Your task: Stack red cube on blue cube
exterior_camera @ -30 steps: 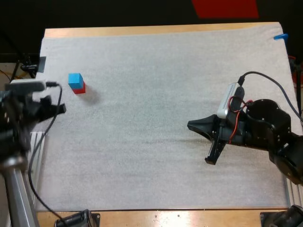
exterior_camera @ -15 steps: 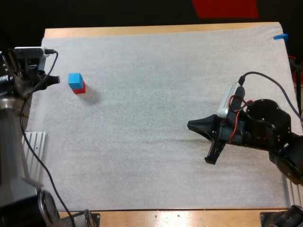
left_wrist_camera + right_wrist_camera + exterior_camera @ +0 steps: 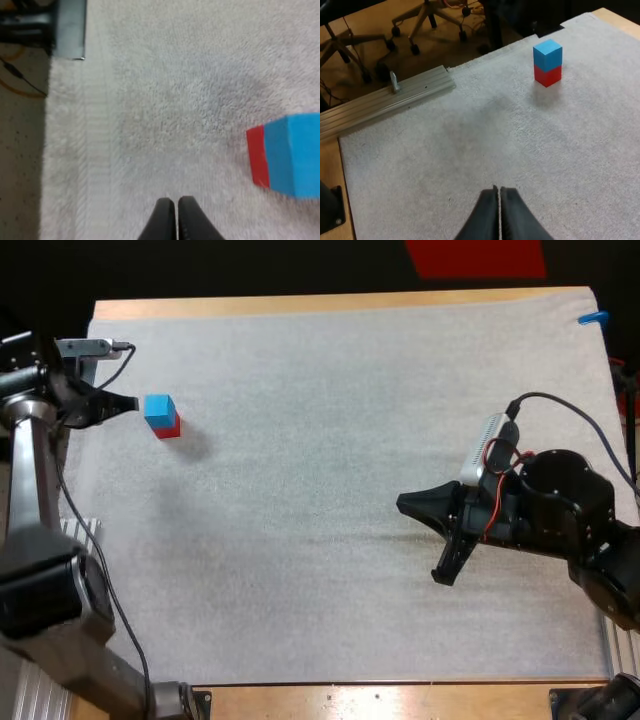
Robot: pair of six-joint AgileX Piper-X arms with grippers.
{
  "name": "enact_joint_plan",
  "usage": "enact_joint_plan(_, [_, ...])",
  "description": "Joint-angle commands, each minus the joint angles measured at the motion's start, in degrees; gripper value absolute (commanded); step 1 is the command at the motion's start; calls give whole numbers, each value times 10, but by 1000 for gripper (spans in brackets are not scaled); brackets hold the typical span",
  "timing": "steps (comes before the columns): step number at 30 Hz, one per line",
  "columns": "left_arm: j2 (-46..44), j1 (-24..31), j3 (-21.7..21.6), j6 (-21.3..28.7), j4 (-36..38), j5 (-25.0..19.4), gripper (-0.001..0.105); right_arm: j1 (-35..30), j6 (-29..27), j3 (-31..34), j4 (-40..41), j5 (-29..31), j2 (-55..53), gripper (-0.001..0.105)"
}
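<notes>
The blue cube [image 3: 158,407] sits on top of the red cube [image 3: 169,428] at the far left of the mat, as a two-high stack. My left gripper [image 3: 132,403] is just left of the stack and higher than its top, shut on nothing and not touching it. In the left wrist view its gripper [image 3: 176,202] has both fingers touching over bare mat, with the blue cube [image 3: 295,155] and red cube [image 3: 257,162] off to one side. My right gripper [image 3: 403,504] hovers over the right half of the mat. It is shut [image 3: 497,192] and points toward the distant blue cube [image 3: 547,53] and red cube [image 3: 547,75].
An aluminium rail [image 3: 395,102] runs along the mat's left edge [image 3: 78,532]. A metal bracket [image 3: 68,27] sits at the mat's far left corner. Chair legs [image 3: 427,15] stand on the floor beyond the table.
My left arm has swung from the table's left edge toward the far side, and its gripper now sits beside the cube stack. The right arm and the cubes have not moved.
</notes>
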Motion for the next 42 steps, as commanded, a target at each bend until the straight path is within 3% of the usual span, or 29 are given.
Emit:
enact_joint_plan(1, [14,-7,-16,-2,2,-4,0,1,1,-6,-7,-3,-2,0])
enact_joint_plan(10, [104,-35,-77,-3,2,-8,0,1,27,-6,-6,3,-2,0])
enact_joint_plan(20, [143,-37,-90,-11,2,-6,0,1,27,-6,-6,14,-2,0])
enact_joint_plan(25, [149,-37,-90,-11,4,32,0,1,27,-6,-6,14,-2,0])
enact_joint_plan(32, [153,-39,-90,-11,19,40,0,1,27,-6,-6,14,-2,0])
enact_joint_plan(42, [158,-50,-90,-11,43,108,0,1,27,-6,-6,14,-2,0])
